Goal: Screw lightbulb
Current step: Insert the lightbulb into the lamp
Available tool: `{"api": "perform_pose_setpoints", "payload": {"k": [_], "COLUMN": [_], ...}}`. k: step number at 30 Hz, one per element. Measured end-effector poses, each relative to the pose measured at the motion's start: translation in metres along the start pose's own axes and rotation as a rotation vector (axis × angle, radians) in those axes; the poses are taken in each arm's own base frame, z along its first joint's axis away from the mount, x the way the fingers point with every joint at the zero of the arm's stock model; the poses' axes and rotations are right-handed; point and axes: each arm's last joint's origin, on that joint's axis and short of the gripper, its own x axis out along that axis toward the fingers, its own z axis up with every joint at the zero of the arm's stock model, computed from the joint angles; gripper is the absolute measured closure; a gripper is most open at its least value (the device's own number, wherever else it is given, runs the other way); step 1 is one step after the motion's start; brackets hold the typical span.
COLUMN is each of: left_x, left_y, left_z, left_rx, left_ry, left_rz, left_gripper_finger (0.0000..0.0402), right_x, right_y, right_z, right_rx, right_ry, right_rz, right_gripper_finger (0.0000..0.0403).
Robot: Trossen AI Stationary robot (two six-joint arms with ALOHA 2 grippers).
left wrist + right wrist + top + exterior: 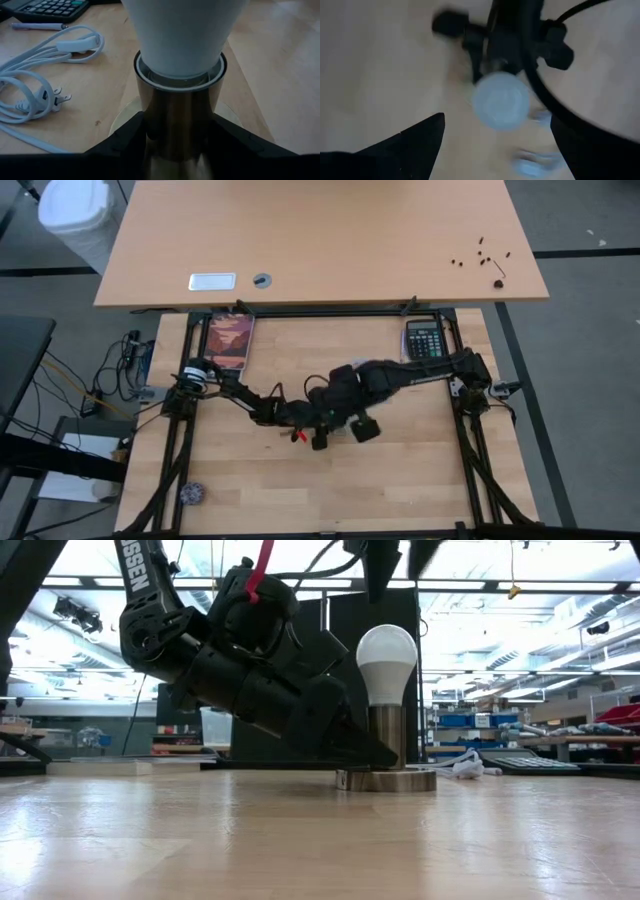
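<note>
Lightbulb (387, 660) seated upright in its brass socket (385, 740) at centre frame of the low view.
Left gripper (175, 145), low on the table (300, 840), has its jaws closed around the socket stem; right gripper (492, 145) hangs above the bulb, jaws spread wide, holding nothing.

Table-level and wrist views share the lightbulb (387, 662).
</note>
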Motion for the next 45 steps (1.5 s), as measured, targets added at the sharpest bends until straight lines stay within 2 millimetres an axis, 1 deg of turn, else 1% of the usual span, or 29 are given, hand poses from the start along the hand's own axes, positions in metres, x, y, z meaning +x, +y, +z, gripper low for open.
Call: {"api": "perform_pose_setpoints", "payload": {"k": [2,4,8,11,14,19,29,36,39,45], "left_x": [0.000,0.000,0.000,0.000,0.000,0.000,0.000,-0.001,-0.001,-0.001], "left_y": [0.000,0.000,0.000,0.000,0.000,-0.001,-0.003,-0.005,-0.005,-0.005], "left_z": [0.000,0.000,0.000,0.000,0.000,-0.001,-0.002,-0.002,-0.002,-0.002], "left_rx": [0.000,0.000,0.000,0.000,0.001,0.038,0.067,0.084,0.083,0.083], "left_ry": [0.000,0.000,0.001,0.001,0.000,0.011,0.023,0.021,0.022,0.022], "left_rz": [0.000,0.000,0.000,0.000,0.000,-0.025,-0.040,-0.049,-0.051,-0.051], "left_gripper_finger": [0.0208,0.0208,0.0208,0.0208,0.0208,0.0208,0.0208,0.0208,0.0208,0.0208], "right_x": [0.001,0.003,0.011,0.020,0.031,0.040,0.043,0.046,0.051,0.049], "right_y": [0.008,0.013,0.016,0.015,0.012,0.007,-0.001,-0.001,0.000,0.003], "right_z": [-0.001,-0.001,-0.006,-0.010,-0.011,-0.011,-0.011,-0.009,-0.014,-0.029], "right_rx": [-0.129,-0.201,-0.247,-0.315,-0.370,-0.379,-0.308,-0.323,-0.330,-0.299], "right_ry": [0.032,0.060,0.124,0.185,0.210,0.197,0.173,0.156,0.190,0.167], "right_rz": [-0.044,-0.074,-0.081,-0.087,-0.090,-0.090,-0.056,-0.063,-0.068,-0.080], "right_gripper_finger": [0.0029,0.0029,0.0029,0.0029,0.0029,0.0029,0.0029,0.0030,0.0032,0.0054]}}
